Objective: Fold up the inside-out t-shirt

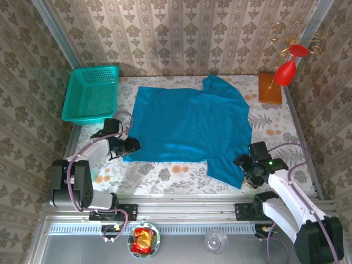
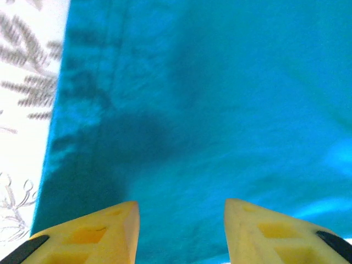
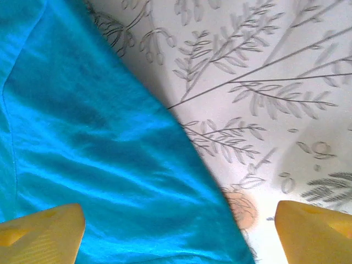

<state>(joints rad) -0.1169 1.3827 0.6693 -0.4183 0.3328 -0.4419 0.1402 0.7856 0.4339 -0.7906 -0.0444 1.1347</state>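
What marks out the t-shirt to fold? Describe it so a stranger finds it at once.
Look at the floral-patterned table. Spread flat across its middle lies the plain blue-teal soft cloth short-sleeved t-shirt. Unlike the rigid teal plastic mesh basket at the far left corner, it is limp fabric without holes, and bluer in colour.

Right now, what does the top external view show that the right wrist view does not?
Top external: the whole t-shirt spread out, the teal mesh basket far left, the left gripper by the shirt's hem. Right wrist: close up, the right gripper open over a cloth edge. Both: the t-shirt on the floral tablecloth.
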